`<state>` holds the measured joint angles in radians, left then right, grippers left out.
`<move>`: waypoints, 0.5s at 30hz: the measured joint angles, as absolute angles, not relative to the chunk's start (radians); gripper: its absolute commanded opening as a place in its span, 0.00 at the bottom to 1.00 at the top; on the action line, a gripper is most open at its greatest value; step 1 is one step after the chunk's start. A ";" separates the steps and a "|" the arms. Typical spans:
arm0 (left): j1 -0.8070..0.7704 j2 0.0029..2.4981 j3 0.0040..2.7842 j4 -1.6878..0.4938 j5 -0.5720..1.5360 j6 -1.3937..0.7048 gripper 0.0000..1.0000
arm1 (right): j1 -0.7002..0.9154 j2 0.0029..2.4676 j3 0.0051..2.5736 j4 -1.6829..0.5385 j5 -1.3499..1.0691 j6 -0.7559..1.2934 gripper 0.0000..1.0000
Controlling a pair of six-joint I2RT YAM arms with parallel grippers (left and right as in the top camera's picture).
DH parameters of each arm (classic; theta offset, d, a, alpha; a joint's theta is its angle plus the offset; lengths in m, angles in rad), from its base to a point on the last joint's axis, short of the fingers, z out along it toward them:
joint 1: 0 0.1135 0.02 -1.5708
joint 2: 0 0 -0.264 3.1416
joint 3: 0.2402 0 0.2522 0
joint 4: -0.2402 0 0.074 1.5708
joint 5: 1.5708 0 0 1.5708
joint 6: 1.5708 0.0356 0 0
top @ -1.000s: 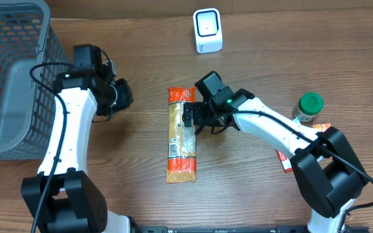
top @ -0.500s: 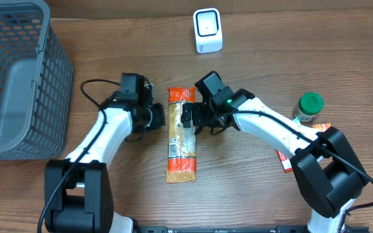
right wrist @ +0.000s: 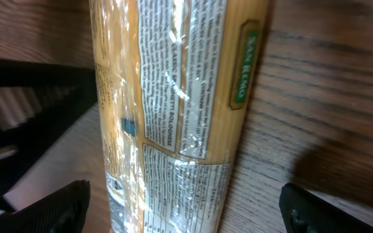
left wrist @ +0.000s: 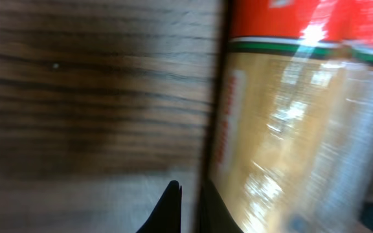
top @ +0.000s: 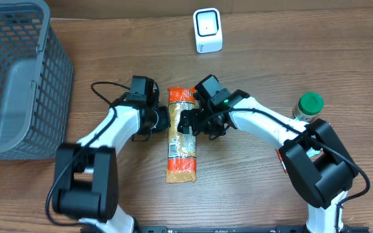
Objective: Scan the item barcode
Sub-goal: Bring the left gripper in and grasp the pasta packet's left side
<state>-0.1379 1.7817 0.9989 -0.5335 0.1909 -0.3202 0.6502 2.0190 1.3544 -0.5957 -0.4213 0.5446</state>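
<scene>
The spaghetti packet (top: 181,145) lay flat on the wooden table (top: 283,52), in the middle, between the two arms. It was long and thin, with red-orange ends and yellow pasta showing through the clear part. The side with lots of tiny writing faced up. One end pointed toward the white scanner (top: 207,30), which stood well apart from it near the far edge of the table.

The left gripper (top: 164,121) was closed tight and held nothing. Its tip sat just beside the left edge of the packet, near the top end. The left wrist view was too blurry to tell if it touched the packet.

The right gripper (top: 188,122) was wide open. It was low over the top half of the packet. In the right wrist view, its two black fingers (right wrist: 50,207) stood one on each side of the packet. The packet lay between them, and they were not squeezing it.

A grey basket (top: 11,84) stood far off on the left. A jar with a green lid (top: 310,105) stood on the right, and a red packet (top: 282,160) lay near it, partly under the right arm.
</scene>
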 measured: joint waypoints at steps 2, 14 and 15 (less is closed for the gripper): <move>-0.136 1.810 1.003 -0.511 0.194 -0.323 0.04 | 0.625 2.019 1.354 -0.596 -0.457 0.531 0.96; -0.136 1.873 1.040 -0.463 0.314 -0.324 0.04 | 0.513 2.074 1.354 -0.614 -0.621 0.457 0.91; -0.136 1.874 1.041 -0.463 0.316 -0.324 0.04 | 0.514 2.082 1.355 -0.606 -0.645 0.453 0.89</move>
<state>-0.1360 1.8740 1.0409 -0.4629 0.3164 -0.3237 0.5140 2.0819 1.3548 -0.6056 -0.6445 0.4534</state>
